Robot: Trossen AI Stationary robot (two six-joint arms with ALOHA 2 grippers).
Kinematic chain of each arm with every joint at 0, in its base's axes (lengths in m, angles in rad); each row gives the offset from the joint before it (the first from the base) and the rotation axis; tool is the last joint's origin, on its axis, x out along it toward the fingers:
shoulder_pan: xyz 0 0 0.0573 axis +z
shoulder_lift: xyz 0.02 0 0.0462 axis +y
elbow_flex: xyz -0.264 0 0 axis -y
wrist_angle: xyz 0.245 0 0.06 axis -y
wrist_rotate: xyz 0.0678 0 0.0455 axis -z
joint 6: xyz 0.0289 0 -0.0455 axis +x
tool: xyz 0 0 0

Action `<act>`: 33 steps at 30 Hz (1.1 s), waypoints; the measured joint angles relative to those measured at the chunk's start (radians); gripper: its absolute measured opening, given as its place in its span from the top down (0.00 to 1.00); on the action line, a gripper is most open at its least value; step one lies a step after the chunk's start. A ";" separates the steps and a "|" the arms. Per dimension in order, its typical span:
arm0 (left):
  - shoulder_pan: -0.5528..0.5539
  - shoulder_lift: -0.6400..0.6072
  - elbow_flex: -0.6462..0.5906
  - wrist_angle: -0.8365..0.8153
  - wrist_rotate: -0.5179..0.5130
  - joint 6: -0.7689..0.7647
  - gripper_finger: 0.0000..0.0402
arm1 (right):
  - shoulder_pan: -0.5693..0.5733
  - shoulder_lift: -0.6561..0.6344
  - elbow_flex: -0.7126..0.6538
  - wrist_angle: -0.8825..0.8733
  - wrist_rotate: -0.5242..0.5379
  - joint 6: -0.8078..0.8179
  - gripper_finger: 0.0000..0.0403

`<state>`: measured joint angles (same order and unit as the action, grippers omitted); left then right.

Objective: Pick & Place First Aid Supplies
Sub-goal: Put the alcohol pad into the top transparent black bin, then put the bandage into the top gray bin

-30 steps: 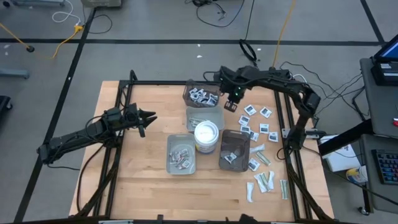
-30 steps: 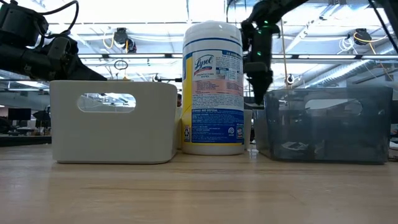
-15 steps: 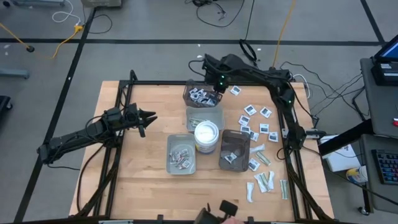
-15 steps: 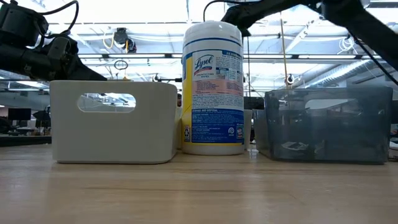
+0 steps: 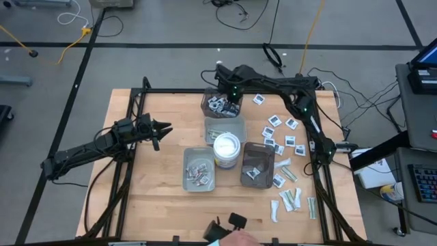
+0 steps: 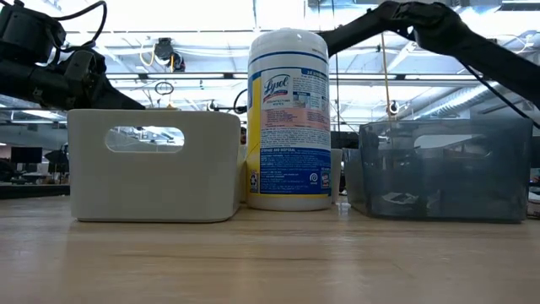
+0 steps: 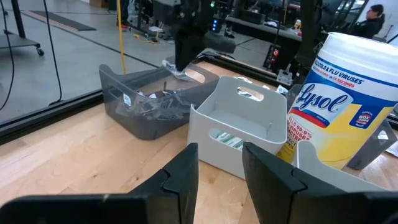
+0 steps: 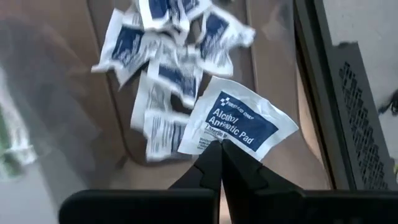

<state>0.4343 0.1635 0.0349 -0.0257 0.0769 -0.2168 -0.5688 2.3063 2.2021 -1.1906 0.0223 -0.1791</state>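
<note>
Held packet: a square white antiseptic pad packet (image 8: pixel 239 124) with a blue label is hanging from the tips of the right end effector (image 8: pixel 219 155), pinched by one lower corner — the rest of it is fanning out beyond the fingertips, tilted, its blue label running diagonally.

Where it is: in the high view, upper centre of the frame, right over the dark translucent tray (image 5: pixel 220 106) at the far edge of the worktop (image 5: pixel 157 198).

Key relation: the packet is sitting directly above the pile of like packets (image 8: pixel 165 59) already lying in that tray, so the drop looks to be straight down, with no sideways travel needed.

Right end effector: fingers are pressing together on the packet's corner.

Left end effector (image 7: pixel 217 168): fingers are standing apart on nothing, hovering at the left of the high view, well away from the trays; the right arm is plainly the nearer one.

Other supplies: square packets (image 5: pixel 280 130) and pale strips (image 5: pixel 290 198) are lying scattered at the right and lower right of the high view.

Neighbours: the white tub (image 5: pixel 226 149) is standing between the trays; a grey tray (image 5: pixel 199 169) sits lower left of it.

Step, as I judge it: releasing over the tray — not yet let go.
</note>
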 joint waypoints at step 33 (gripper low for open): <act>0.000 0.000 0.000 0.000 0.000 0.000 0.68 | 0.006 -0.083 -0.007 -0.092 0.000 0.038 0.49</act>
<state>0.4347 0.1635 0.0349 -0.0257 0.0769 -0.2169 -0.5632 2.2236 2.1952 -1.2831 0.0223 -0.1412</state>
